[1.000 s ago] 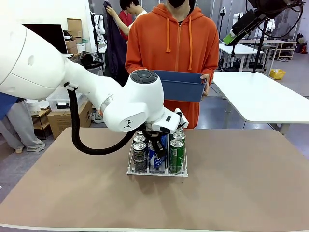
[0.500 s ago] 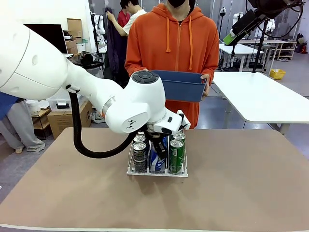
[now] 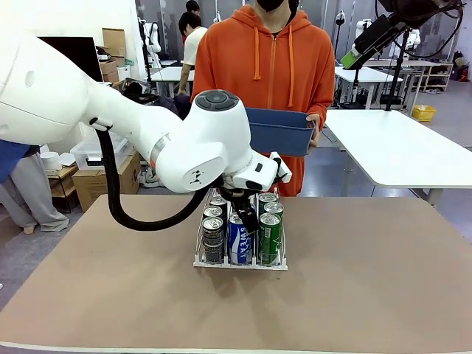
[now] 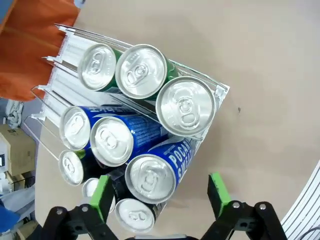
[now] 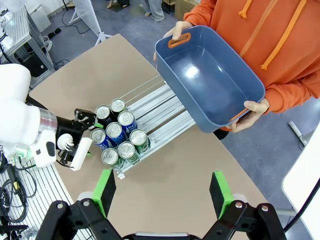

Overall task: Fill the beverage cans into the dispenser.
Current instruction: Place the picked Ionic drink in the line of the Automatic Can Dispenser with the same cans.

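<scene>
Left arm poised over a partly filled rack, jaws apart, nothing held.

Nearest, the left gripper (image 4: 157,192) hangs above the dispenser (image 3: 241,262) with its green pads spread wide; from the front the big white wrist joint hides most of it. Beneath, the beverage cans (image 4: 150,177) stand upright in three wire-divided lanes on the brown table (image 3: 369,280): dark grey ones, glossy blue ones with white lettering, green ones, all with round silver tops. The back cans are half hidden behind the front row. The right gripper (image 5: 160,192) sits high, fingers parted and empty. Beyond, a person in an orange hoodie holds a smooth blue plastic bin (image 3: 279,131) by both ends.
</scene>
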Tool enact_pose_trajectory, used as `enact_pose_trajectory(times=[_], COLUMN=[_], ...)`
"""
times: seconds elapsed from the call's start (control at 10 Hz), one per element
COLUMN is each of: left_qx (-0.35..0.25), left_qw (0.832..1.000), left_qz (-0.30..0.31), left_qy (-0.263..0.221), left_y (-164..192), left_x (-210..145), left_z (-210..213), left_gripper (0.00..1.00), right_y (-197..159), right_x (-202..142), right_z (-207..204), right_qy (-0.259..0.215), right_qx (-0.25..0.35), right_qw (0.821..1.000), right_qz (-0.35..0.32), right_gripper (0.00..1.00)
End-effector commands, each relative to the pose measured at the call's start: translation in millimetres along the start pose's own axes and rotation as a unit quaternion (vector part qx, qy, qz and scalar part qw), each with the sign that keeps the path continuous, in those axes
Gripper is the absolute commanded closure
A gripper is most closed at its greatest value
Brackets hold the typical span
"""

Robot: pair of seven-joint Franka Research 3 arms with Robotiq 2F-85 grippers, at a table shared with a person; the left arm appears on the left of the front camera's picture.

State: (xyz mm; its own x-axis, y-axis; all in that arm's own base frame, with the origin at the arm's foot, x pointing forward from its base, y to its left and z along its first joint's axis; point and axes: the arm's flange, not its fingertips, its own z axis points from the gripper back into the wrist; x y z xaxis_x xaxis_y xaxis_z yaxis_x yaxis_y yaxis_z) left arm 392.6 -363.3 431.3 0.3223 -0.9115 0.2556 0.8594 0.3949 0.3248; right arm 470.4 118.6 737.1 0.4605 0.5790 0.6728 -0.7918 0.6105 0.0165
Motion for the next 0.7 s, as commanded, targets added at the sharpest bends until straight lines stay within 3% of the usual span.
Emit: enact_pose_trajectory(times=[0.0, 0.4, 0.6], left_qx=[0.032, 0.082, 0.063], left_qw=[0.999, 0.996, 0.998], left_qz=[0.012, -0.002, 0.006], left_qy=[0.003, -0.024, -0.029], left_y=[-5, -11, -1], left_x=[-12, -11, -7], left_z=[18, 66, 65], left_gripper=[0.00, 0.00, 0.00], right_y=[0, 0, 0], right_x=[0, 0, 0], right_z=[0, 0, 0], right_qy=[0.001, 0.001, 0.001], right_qx=[0.000, 0.000, 0.000], right_qw=[1.000, 1.000, 1.000], right_qz=[0.001, 0.001, 0.001], right_gripper=[0.00, 0.00, 0.00])
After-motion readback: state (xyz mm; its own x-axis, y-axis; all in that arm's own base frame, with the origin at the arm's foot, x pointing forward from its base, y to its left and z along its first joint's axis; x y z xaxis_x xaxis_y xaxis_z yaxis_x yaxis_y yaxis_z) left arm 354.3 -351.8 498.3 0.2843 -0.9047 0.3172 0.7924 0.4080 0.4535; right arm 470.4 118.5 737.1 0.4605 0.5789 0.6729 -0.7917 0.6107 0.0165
